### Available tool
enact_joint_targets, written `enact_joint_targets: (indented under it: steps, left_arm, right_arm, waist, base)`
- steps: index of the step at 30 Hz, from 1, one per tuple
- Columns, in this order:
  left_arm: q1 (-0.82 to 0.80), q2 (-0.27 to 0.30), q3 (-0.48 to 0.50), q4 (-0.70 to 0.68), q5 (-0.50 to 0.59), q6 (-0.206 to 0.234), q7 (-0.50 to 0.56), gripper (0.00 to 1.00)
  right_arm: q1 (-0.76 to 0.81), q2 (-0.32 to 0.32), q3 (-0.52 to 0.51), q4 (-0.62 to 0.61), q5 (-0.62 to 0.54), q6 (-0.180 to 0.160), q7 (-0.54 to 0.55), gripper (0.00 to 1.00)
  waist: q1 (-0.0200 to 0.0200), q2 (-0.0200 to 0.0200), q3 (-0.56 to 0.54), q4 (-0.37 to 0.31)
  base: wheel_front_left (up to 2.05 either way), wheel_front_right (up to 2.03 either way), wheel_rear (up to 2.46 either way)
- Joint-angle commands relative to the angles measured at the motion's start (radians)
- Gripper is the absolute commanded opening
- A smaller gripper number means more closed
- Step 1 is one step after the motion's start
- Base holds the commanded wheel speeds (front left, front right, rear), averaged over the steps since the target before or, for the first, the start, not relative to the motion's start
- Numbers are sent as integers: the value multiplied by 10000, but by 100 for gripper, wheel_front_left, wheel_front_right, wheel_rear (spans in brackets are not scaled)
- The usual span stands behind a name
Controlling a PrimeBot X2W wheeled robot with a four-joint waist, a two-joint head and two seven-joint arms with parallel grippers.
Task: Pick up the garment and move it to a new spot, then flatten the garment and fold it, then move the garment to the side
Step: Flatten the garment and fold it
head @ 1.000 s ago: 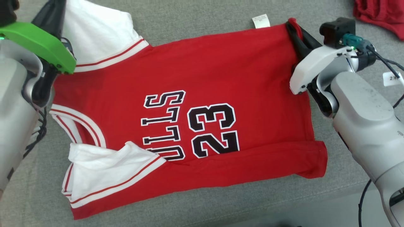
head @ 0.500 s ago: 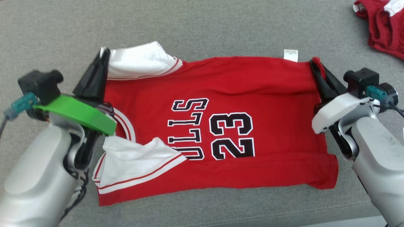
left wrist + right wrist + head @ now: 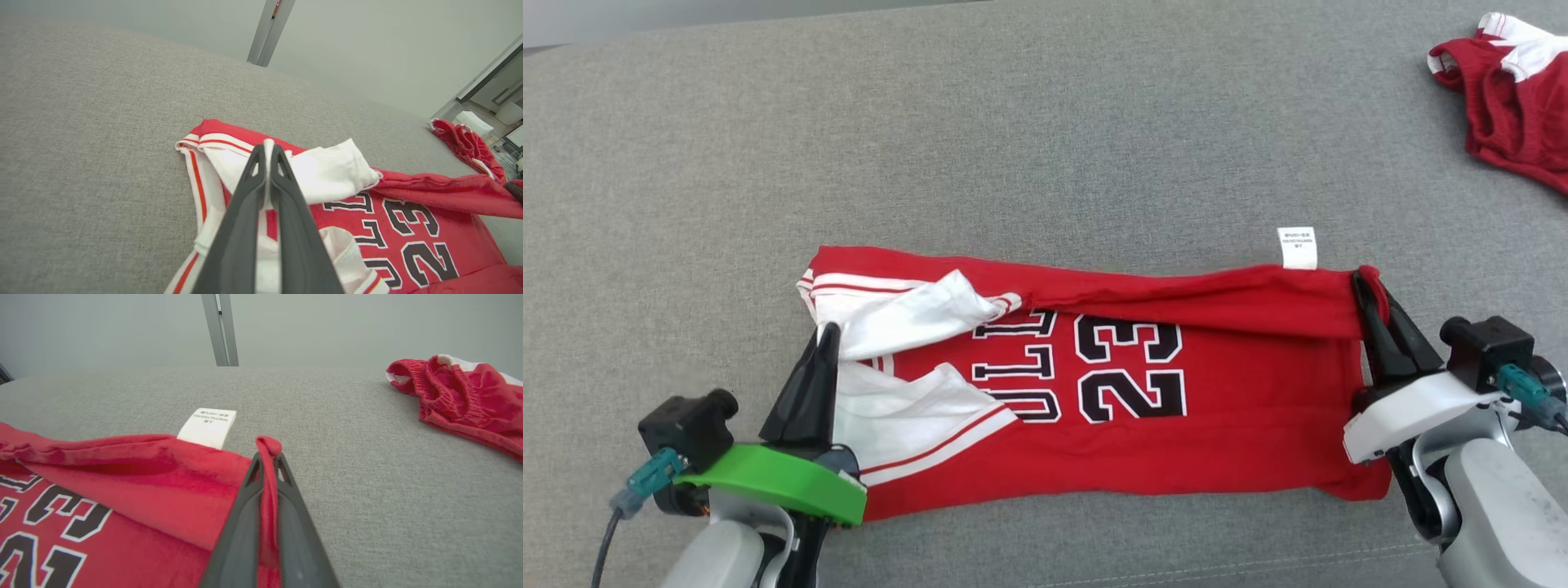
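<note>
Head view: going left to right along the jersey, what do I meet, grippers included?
First the left gripper → black number 23 print on the red jersey → small white fabric label → right gripper → crumpled red-and-white garment at the upper right.

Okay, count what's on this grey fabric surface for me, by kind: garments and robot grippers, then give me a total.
Garments: 2 (red jersey with black 23 lettering and white sleeves; crumpled red and white garment, lying apart at the far right)
Grippers: 2 (left gripper and right gripper, each shut on an end of the jersey)
Total: 4
</note>
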Motion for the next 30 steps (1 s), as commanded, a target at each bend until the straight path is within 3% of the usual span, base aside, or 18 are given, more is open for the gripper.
enact_joint_targets:
  steps: [1, 2, 3, 4, 5, 6, 7, 15, 23, 30]
  left_arm:
    - [219, -54, 130, 69, 145, -30, -20, 0]
    - [331, -154, 256, 83, 174, 2, -20, 0]
    - [472, -269, 399, 91, 190, 25, -18, 0]
    - [576, -320, 504, 122, 244, 12, -18, 0]
    - [659, -390, 615, 139, 339, -29, -20, 0]
    - [714, -453, 698, 161, 423, -67, -20, 47]
    - [778, -527, 777, 203, 535, -132, -18, 100]
    - [1101, -1173, 2067, 61, 1631, -237, -20, 100]
    - [1386, -2068, 3932, -479, 4054, -324, -19, 100]
    - [1595, -2718, 4971, -486, 5420, -762, -19, 100]
  right_arm:
    - [249, 41, -108, -175, 49, -14, -23, 3]
    - [370, 86, -149, -263, 54, -14, -24, 12]
    - [523, 142, -194, -351, 57, -14, -24, 35]
    - [601, 186, -261, -464, 78, -14, -24, 48]
    - [682, 242, -367, -611, 127, -14, -24, 100]
    - [782, 289, -424, -691, 153, -14, -24, 100]
    - [895, 319, -451, -770, 199, -14, -24, 100]
    - [1439, 468, -914, -1435, 344, -14, -24, 100]
    - [1172, 691, -1005, -137, 696, -13, -25, 100]
    - [782, 1015, -881, 1372, 1022, -13, -23, 100]
  waist:
    - [0, 0, -54, -13]
    - [0, 0, -81, -32]
    - [0, 0, -104, -49]
    - [0, 0, -118, -64]
    - [0, 0, -137, -70]
    - [0, 0, -157, -72]
    - [0, 0, -189, -75]
    - [0, 0, -507, -92]
    - [0, 0, -649, 26]
    - [0, 0, -662, 194]
  base:
    - [0, 0, 0]
    - [0, 0, 0]
    - [0, 0, 0]
    - [0, 0, 0]
    - [0, 0, 0]
    - [0, 0, 0]
    - [0, 0, 0]
    - [0, 0, 0]
    - [0, 0, 0]
    - [0, 0, 0]
